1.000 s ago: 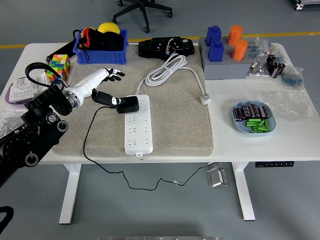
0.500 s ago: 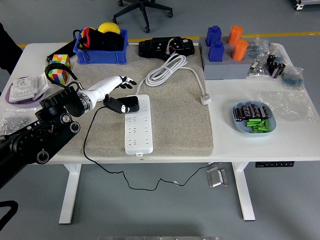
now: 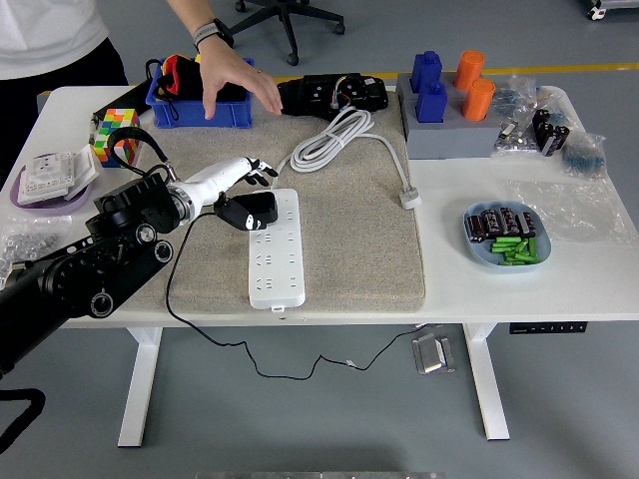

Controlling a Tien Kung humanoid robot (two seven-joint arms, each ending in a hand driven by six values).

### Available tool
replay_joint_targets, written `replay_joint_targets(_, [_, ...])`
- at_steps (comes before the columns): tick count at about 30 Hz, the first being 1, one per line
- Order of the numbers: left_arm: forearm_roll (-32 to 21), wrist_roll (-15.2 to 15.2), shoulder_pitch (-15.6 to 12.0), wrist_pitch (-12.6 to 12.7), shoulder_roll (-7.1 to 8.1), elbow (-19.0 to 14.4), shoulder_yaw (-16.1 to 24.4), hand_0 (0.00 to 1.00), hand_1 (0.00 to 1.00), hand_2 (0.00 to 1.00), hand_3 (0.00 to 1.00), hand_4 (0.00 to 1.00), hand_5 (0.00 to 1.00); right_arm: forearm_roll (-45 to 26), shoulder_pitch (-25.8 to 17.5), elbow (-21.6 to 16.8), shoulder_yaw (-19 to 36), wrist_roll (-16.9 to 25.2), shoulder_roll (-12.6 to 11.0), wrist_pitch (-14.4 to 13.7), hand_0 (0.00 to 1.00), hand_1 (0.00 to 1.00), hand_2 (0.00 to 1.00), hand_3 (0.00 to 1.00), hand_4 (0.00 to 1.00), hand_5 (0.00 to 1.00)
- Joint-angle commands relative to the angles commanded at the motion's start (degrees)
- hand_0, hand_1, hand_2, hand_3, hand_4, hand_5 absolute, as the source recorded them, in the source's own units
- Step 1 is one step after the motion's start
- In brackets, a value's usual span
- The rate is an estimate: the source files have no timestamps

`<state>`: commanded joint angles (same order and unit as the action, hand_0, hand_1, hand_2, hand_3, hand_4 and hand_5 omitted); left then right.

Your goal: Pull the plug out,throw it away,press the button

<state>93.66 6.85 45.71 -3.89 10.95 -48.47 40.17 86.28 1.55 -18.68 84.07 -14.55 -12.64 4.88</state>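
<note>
Step in hand: pulling the plug. Left robot hand (image 3: 243, 176), fingers spread, hovers over the black plug (image 3: 252, 211), seated at the power strip's (image 3: 274, 249) far end on the counter (image 3: 479, 289). Next: close on plug, lift straight out.

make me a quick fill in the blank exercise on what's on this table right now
1. The black plug sits in the top end of the white ____.
2. The left hand reaches in just above the plug, its ____ fingers spread.
3. The person's hand hovers over the ____ bin at the table's far side.
4. The Rubik's cube stands to the ____ of that bin.

Missing words: power strip; black; blue; left
</note>
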Motion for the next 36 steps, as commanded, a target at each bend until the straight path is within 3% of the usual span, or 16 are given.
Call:
replay_joint_targets(10, [-1.45,-0.23,2.08,0.30,-1.18,2.95,-3.55,0.780,0.716,0.674,0.789,0.868,0.002,0.14,0.00,0.09,0.12,-0.01,-0.01,0.04,0.767,0.729,0.724,0.713,0.883,0.658])
replay_joint_targets(11, [-1.49,-0.21,2.27,0.30,-1.22,3.23,-3.93,0.726,0.638,0.574,0.726,0.822,0.002,0.19,-0.02,0.10,0.18,-0.01,0.00,0.05,0.767,0.729,0.724,0.713,0.883,0.658])
replay_joint_targets(16, [-2.04,-0.64,3.21,0.68,-1.41,4.58,-5.66,0.726,0.638,0.574,0.726,0.822,0.002,0.28,-0.05,0.14,0.33,-0.01,-0.02,0.06,0.767,0.729,0.724,0.713,0.883,0.658])
replay_joint_targets(17, [-2.18,-0.97,3.43,1.09,-1.48,4.99,-6.08,0.682,0.554,0.539,0.621,0.734,0.002,0.28,-0.06,0.14,0.31,-0.01,-0.04,0.06,0.767,0.729,0.724,0.713,0.883,0.658])
replay_joint_targets(22, [-2.98,-2.42,4.15,2.88,-1.55,6.21,-7.81,0.682,0.554,0.539,0.621,0.734,0.002,0.28,0.04,0.10,0.42,0.00,-0.03,0.06,0.767,0.729,0.724,0.713,0.883,0.658])
replay_joint_targets(23, [-3.00,-2.53,4.27,3.06,-1.55,6.40,-8.19,0.494,0.449,0.461,0.574,0.701,0.002,0.25,0.04,0.09,0.42,0.00,-0.02,0.08,0.767,0.729,0.724,0.713,0.883,0.658])
replay_joint_targets(28, [-3.43,-3.46,4.82,3.84,-1.61,7.37,-9.93,0.494,0.449,0.461,0.574,0.701,0.002,0.32,0.06,0.12,0.63,0.00,-0.02,0.09,0.767,0.729,0.724,0.713,0.883,0.658])
replay_joint_targets(29, [-3.44,-3.70,4.85,4.00,-1.60,7.45,-10.06,0.421,0.397,0.410,0.560,0.659,0.002,0.34,0.06,0.14,0.67,0.00,-0.02,0.09,0.767,0.729,0.724,0.713,0.883,0.658])
replay_joint_targets(34, [-3.33,-5.06,4.90,4.68,-1.43,7.35,-10.21,0.421,0.397,0.410,0.560,0.659,0.002,0.39,0.03,0.17,0.77,0.00,0.02,0.09,0.767,0.729,0.724,0.713,0.883,0.658])
replay_joint_targets(36, [-3.08,-5.43,4.97,4.69,-1.23,6.99,-9.99,0.370,0.347,0.351,0.559,0.648,0.002,0.37,0.04,0.13,0.81,0.01,0.05,0.09,0.767,0.729,0.724,0.713,0.883,0.658])
